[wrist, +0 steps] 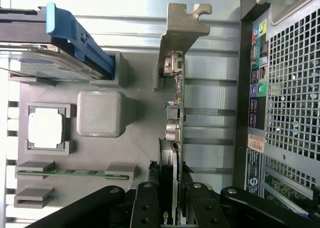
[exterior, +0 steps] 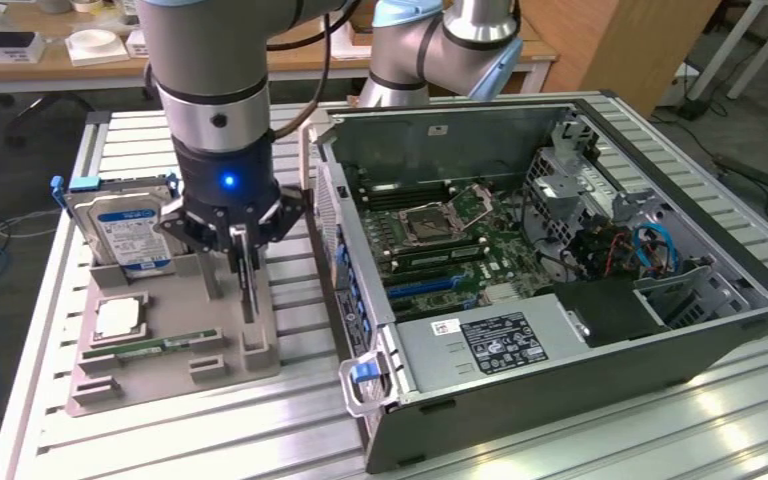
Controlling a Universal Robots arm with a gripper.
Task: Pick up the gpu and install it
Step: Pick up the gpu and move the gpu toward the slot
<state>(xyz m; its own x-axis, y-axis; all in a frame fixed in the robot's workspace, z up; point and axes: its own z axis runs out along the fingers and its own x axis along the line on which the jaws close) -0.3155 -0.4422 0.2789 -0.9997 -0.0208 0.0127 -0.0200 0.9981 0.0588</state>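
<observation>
Left of centre in the exterior view, over the grey tray (exterior: 157,375), the gripper (exterior: 240,243) pinches the top edge of the graphics card (exterior: 244,290), which stands upright in its slot. This looks like the pick-up step; clearing the slot likely calls for a straight upward pull.

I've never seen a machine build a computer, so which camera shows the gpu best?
The wrist view. The gpu stands edge-on there, its metal bracket and connectors plain, with the fingers closed on either side. In the exterior view it is a thin dark strip below the arm, over the grey tray.
</observation>
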